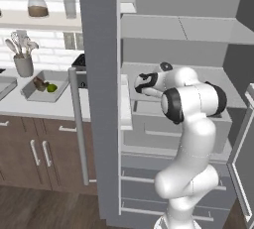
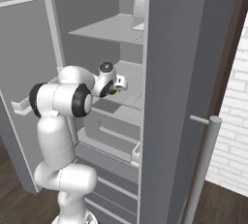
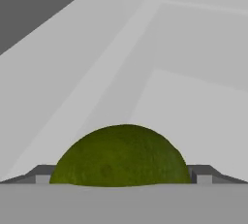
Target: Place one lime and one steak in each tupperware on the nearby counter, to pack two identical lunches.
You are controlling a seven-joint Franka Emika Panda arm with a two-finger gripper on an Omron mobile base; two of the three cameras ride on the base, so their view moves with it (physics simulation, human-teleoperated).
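My gripper (image 2: 119,87) reaches into the open fridge over a middle shelf. Its jaws stand open around a dark green lime (image 3: 121,155), which sits between the two finger tips in the hand view and shows as a green speck (image 2: 114,91) in the right base view. On the counter (image 1: 30,108) at the left, a grey tupperware (image 1: 31,94) holds a dark brown steak (image 1: 38,83) and a second bright lime (image 1: 51,87). The corner of another tupperware (image 1: 4,88) shows at the far left edge. The hand (image 1: 141,83) is inside the fridge, far right of both trays.
The open fridge door (image 1: 99,99) with its long silver handle (image 1: 78,124) stands between the arm and the counter. A grey utensil cup (image 1: 23,65) and a black toaster (image 1: 79,62) stand behind the trays. Fridge shelves and a drawer (image 1: 149,124) surround the hand.
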